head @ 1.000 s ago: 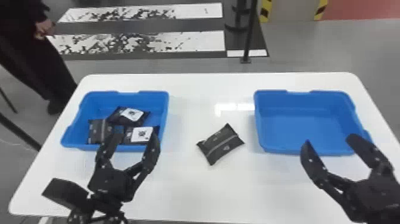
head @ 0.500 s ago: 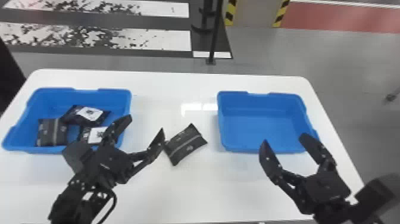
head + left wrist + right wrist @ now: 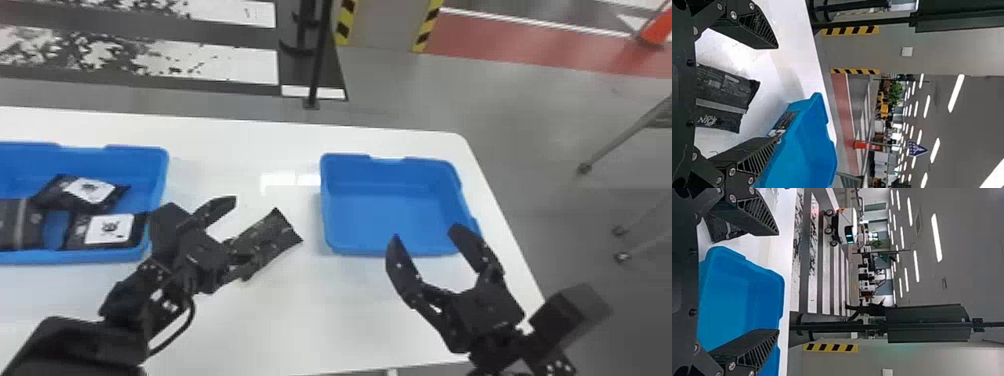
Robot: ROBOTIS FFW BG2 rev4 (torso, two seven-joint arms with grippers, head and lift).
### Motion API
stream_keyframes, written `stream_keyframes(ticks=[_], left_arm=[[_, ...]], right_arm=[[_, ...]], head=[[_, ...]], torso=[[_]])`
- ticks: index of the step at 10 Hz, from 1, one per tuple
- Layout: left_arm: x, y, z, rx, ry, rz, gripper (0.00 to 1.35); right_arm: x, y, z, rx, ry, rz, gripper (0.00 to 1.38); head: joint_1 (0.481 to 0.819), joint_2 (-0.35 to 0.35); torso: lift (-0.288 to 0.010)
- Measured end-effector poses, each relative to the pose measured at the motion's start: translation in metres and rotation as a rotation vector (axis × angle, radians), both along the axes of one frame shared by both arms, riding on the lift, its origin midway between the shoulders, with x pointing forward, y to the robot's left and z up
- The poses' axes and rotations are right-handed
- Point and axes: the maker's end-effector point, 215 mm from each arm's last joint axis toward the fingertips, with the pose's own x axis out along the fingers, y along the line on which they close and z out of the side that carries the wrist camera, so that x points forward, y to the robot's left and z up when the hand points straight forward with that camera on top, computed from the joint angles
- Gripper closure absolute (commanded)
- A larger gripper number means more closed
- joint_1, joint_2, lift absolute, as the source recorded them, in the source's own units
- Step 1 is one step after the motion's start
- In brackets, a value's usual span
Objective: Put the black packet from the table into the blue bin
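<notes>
My left gripper (image 3: 239,235) is open over the left part of the black packet (image 3: 274,231), which lies on the white table between two blue bins. From the left wrist view, the packet (image 3: 725,100) lies beyond the open space of the left gripper (image 3: 777,93), untouched by its fingertips. The right-hand blue bin (image 3: 387,250) has nothing in it. Over this bin's front edge my right gripper (image 3: 425,232) stands open and holds nothing. The right wrist view has the bin (image 3: 742,295) behind the right gripper (image 3: 778,282).
The left-hand blue bin (image 3: 75,257) holds several black packets, two with white labels (image 3: 109,228). Its right wall is close to the left gripper's body. The table's (image 3: 240,135) right edge runs just beyond the right-hand bin. A dark post (image 3: 320,55) stands behind the table.
The head view has swung to the right. My left gripper has moved right, from in front of the left-hand bin to the packet. The right gripper remains open near the right-hand bin's front.
</notes>
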Motion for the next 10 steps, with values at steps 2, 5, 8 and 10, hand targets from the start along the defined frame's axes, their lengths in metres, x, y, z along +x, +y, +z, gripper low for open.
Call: stream_keyframes(ticks=[2, 5, 8, 10], left_arm=[[0.003, -0.005, -0.038, 0.066, 0.091, -0.017, 0.2], [0.004, -0.007, -0.067, 0.139, 0.139, -0.034, 0.29], [-0.004, -0.009, -0.088, 0.164, 0.204, -0.04, 1.07], [0.006, -0.012, -0.068, 0.179, 0.111, -0.062, 1.21]], right_arm=[[0.001, 0.0, 0.0, 0.0, 0.0, -0.001, 0.14], [0.0, 0.0, -0.002, 0.005, 0.003, -0.002, 0.14], [0.0, -0.001, -0.004, 0.01, 0.007, -0.002, 0.14], [0.001, -0.001, -0.004, 0.011, 0.007, -0.003, 0.14]], head=[[0.695, -0.251], [0.695, -0.253], [0.695, -0.259], [0.695, -0.259]], torso=[[-0.11], [-0.11], [-0.11], [-0.11]])
